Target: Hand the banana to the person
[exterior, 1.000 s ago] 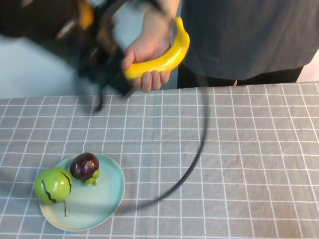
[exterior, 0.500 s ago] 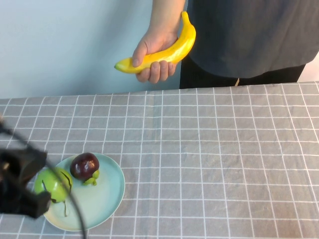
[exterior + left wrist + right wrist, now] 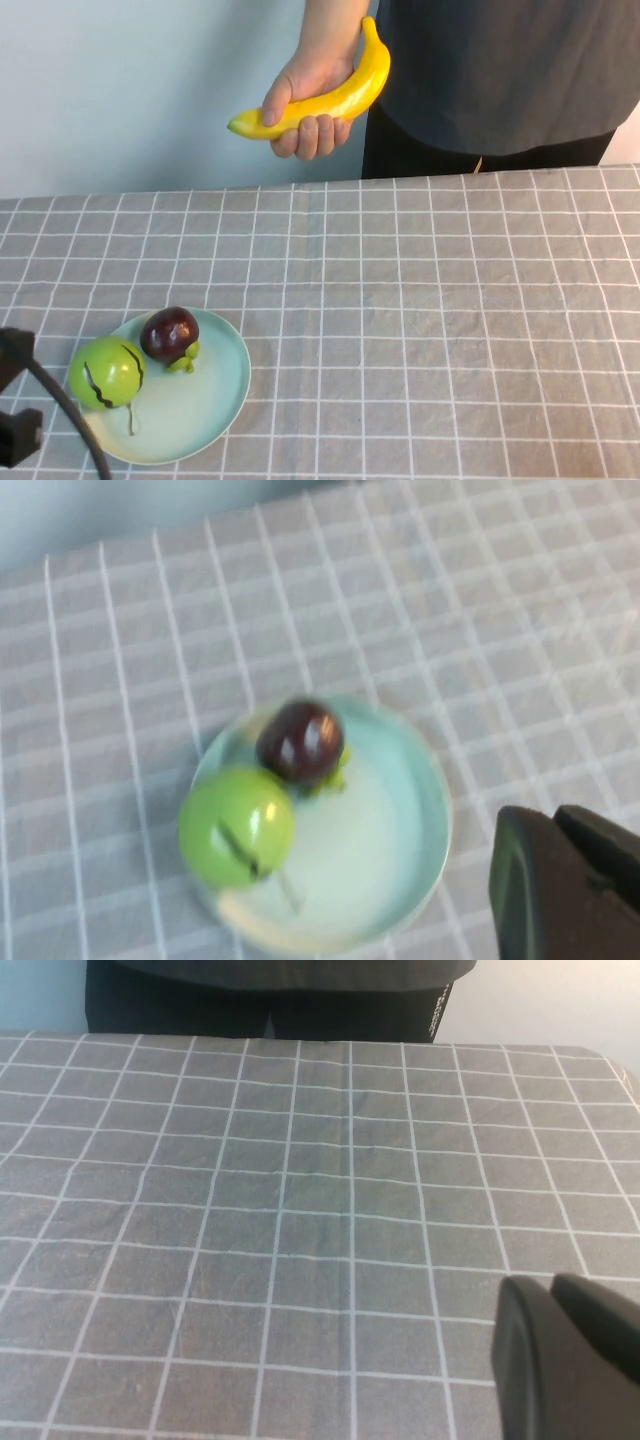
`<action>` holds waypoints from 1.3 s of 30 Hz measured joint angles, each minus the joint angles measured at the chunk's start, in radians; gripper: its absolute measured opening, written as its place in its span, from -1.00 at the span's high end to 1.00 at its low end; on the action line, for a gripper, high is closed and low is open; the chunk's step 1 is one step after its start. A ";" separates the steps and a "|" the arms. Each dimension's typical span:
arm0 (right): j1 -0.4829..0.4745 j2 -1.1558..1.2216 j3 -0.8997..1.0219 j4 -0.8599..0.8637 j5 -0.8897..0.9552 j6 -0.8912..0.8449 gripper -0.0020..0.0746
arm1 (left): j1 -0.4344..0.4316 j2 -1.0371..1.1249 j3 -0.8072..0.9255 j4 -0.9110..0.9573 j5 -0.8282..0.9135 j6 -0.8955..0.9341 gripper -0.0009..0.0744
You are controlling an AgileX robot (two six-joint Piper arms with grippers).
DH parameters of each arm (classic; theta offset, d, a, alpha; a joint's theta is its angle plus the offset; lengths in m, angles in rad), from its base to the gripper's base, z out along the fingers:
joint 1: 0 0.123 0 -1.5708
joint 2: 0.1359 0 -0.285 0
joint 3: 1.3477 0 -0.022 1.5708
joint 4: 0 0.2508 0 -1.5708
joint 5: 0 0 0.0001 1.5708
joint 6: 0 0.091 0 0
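The yellow banana (image 3: 335,98) is held in the person's hand (image 3: 300,90) above the table's far edge. The person (image 3: 500,70) stands behind the table in a dark grey T-shirt; the black trousers also show in the right wrist view (image 3: 250,1005). My left gripper (image 3: 555,818) is shut and empty, hovering over the cloth beside the plate; part of the left arm (image 3: 15,400) shows at the near left corner of the high view. My right gripper (image 3: 550,1285) is shut and empty, low over the cloth, and does not show in the high view.
A light blue plate (image 3: 215,400) near the front left holds a round green fruit (image 3: 105,372) and a dark purple fruit (image 3: 168,333); both show in the left wrist view too. A grey checked cloth (image 3: 450,330) covers the table.
My left arm let go of the banana by the person's hand and drew back to the near left corner. The person holds the banana alone and has lifted it slightly.
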 joint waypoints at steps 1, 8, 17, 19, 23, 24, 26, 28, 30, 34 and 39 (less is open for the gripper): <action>0.000 0.000 0.000 0.000 0.000 0.000 0.96 | 0.000 -0.005 0.000 0.003 -0.012 0.000 0.97; 0.000 0.000 0.000 0.001 0.000 0.000 0.96 | 0.066 -0.129 0.182 0.012 -0.378 0.032 0.97; 0.000 0.000 0.000 0.001 0.000 0.000 0.96 | 0.536 -0.482 0.655 -0.363 -1.034 0.415 0.97; 0.000 0.000 0.000 0.000 0.000 0.000 0.96 | 0.612 -0.551 0.734 -0.398 -1.100 0.426 0.97; 0.000 0.000 0.000 0.002 0.000 0.000 0.96 | 0.687 -0.636 0.815 -0.415 -1.094 0.420 0.97; 0.000 0.000 0.000 0.004 0.000 0.000 0.96 | 0.691 -0.640 0.816 -0.417 -1.070 0.419 0.97; 0.000 0.000 0.000 0.004 0.000 0.000 0.96 | 0.692 -0.641 0.818 -0.417 -1.000 0.416 0.97; 0.000 0.000 0.000 0.004 0.000 0.000 0.96 | 0.692 -0.643 0.818 -0.417 -0.921 0.416 0.97; 0.000 0.000 0.000 0.004 0.000 0.000 0.96 | 0.692 -0.643 0.818 -0.417 -0.810 0.416 0.98; 0.000 0.000 0.000 0.004 0.000 0.000 0.96 | 0.692 -0.644 0.819 -0.417 -0.633 0.412 0.98; 0.000 0.000 0.000 0.004 0.000 0.000 0.96 | 0.692 -0.644 0.817 -0.417 -0.620 0.408 0.98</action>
